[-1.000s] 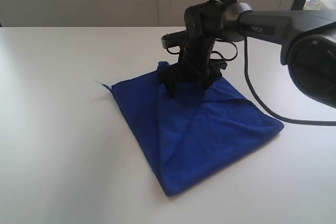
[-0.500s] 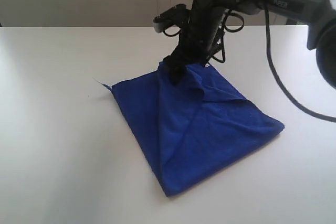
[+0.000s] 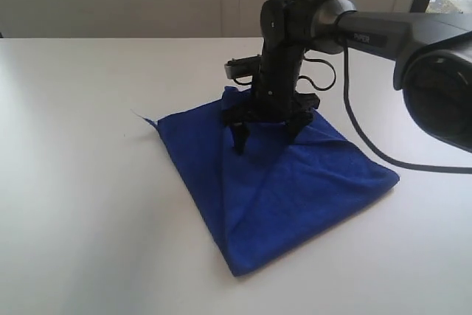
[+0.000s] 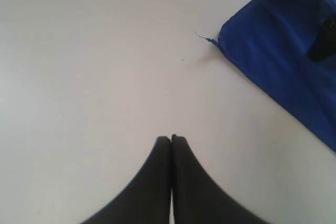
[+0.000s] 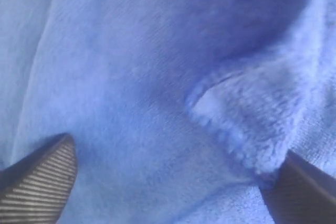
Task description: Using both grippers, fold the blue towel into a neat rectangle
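Two claws, two different stories. Right gripper (image 3: 267, 138) sits over far corner of blue towel (image 3: 295, 189), jaws spread wide, tips down at cloth, nothing pinched. Its wrist cam shows small folded-over corner of towel lying between fingers (image 5: 37, 182). Towel itself lies flat on white table (image 3: 81, 182), folded, diagonal creases across top. Left gripper (image 4: 171, 139) hangs over bare table well off towel's edge, jaws pressed together, empty from what I see.
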Controlling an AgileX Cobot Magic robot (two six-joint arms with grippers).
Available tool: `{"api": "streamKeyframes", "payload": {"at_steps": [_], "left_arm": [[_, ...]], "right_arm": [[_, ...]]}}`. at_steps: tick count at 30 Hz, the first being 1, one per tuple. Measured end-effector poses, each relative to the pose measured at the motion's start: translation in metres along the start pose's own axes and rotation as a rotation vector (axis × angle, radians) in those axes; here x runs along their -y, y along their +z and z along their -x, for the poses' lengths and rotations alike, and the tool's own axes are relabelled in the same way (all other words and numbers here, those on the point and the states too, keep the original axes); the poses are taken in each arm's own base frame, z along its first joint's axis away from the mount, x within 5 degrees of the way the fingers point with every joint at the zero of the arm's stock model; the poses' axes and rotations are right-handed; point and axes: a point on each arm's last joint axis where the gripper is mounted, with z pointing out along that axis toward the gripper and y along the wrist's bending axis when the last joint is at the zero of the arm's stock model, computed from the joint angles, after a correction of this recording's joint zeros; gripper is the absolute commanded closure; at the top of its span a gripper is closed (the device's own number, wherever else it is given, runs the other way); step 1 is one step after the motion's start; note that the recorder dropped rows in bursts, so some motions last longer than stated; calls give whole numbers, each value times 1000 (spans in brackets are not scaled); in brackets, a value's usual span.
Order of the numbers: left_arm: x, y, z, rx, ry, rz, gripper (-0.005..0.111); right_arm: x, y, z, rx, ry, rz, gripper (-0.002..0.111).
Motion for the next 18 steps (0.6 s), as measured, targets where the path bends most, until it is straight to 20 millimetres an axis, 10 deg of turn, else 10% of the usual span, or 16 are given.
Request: {"api": "streamKeyframes", "payload": {"at_steps": [7, 18], "left_arm": [[0, 0, 0, 0, 0, 0, 107], [0, 0, 0, 0, 0, 0, 107]], "right_arm": [[2, 6, 7, 55, 249, -7, 22], [8, -26, 6, 160, 107, -112, 22]]}}
